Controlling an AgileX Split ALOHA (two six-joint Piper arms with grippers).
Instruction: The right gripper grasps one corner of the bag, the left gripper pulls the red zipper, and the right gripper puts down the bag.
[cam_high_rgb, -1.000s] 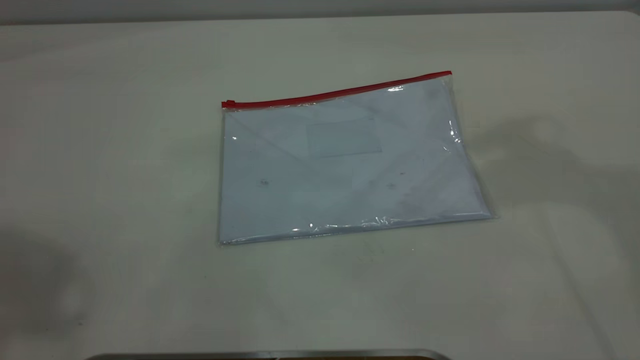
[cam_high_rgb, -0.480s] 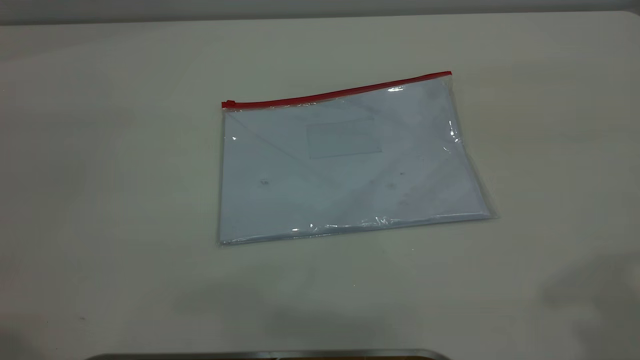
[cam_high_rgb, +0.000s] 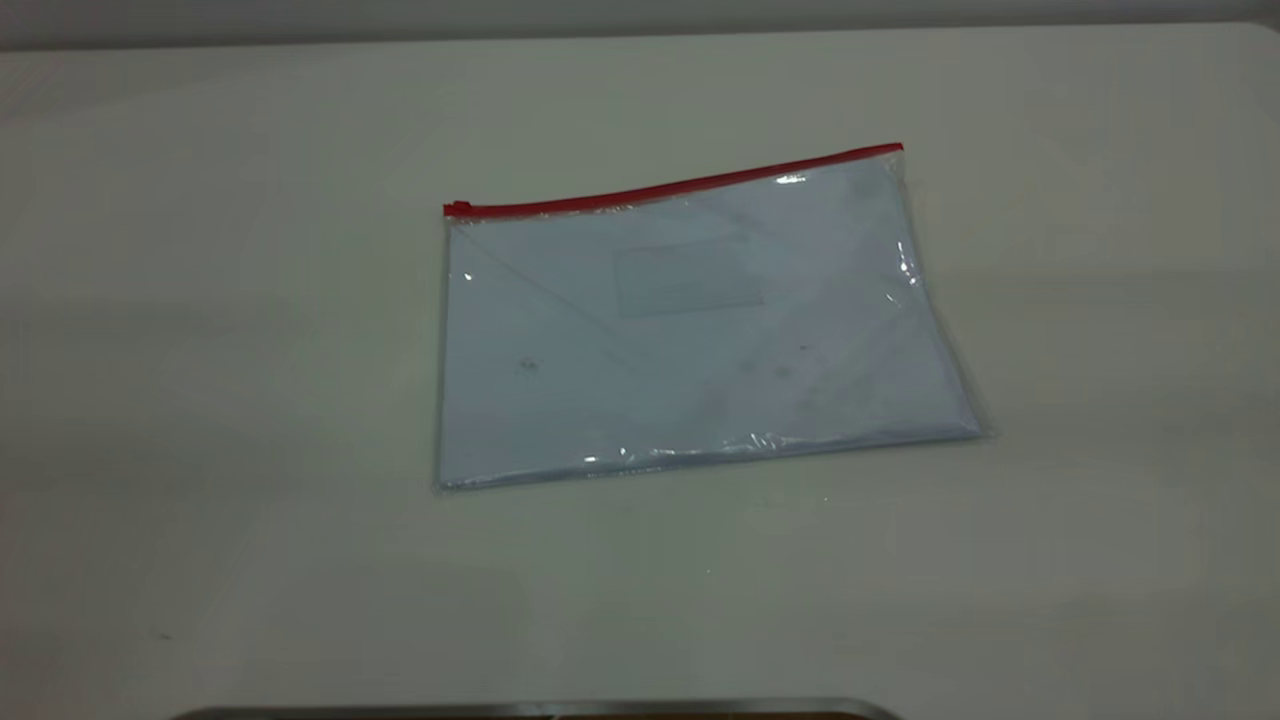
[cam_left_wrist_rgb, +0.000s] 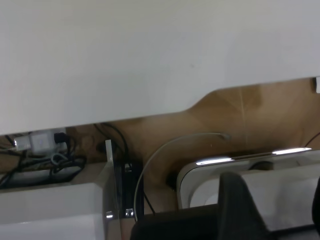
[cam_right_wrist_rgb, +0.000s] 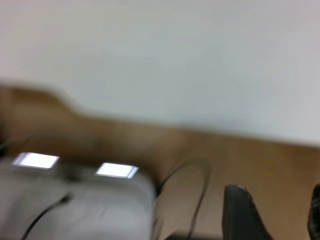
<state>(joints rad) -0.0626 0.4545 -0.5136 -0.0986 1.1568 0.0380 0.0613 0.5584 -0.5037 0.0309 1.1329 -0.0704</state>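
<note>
Your exterior view looks steeply down on the table (cam_high_rgb: 200, 300); both wrist views face its edge (cam_left_wrist_rgb: 150, 60) and the floor beyond.

You've got the bag (cam_high_rgb: 700, 330) lying flat on the table, clear and crinkly, white paper inside and a faint label pocket near its middle. The red zipper (cam_high_rgb: 672, 184) runs the whole far long edge, its slider (cam_high_rgb: 456, 208) parked at the left corner, zip closed, nothing touching it.

bag (cam_high_rgb: 690, 330) flat on table (cam_high_rgb: 200, 350) | bare tabletop all round
</note>
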